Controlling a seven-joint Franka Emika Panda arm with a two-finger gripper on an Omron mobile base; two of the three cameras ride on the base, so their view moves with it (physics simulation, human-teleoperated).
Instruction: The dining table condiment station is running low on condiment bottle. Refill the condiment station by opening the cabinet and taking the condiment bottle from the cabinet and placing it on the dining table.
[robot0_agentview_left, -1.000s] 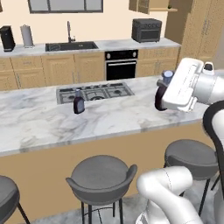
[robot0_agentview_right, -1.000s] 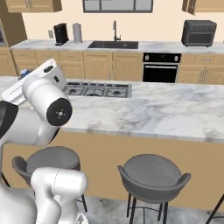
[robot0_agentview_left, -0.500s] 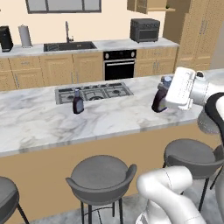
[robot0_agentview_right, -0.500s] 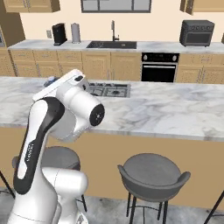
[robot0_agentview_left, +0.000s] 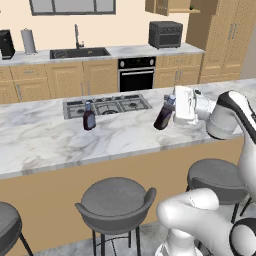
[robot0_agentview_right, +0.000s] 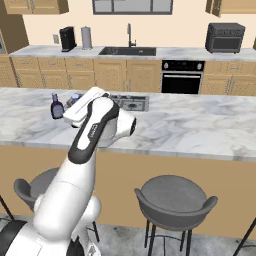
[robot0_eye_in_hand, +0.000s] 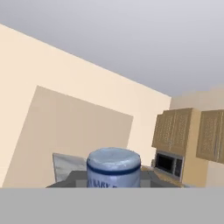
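condiment bottle (robot0_agentview_left: 164, 115) tilted in end effector (robot0_agentview_left: 172, 111), above dining table (robot0_agentview_left: 60, 145)

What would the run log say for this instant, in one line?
fingers: shut on condiment bottle | bottle: tilted, above dining table | second bottle: upright on table

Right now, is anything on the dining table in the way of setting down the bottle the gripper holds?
Nothing visible does. The bottle hangs tilted in the gripper over bare marble of the dining table; the other bottle stands well off to one side.
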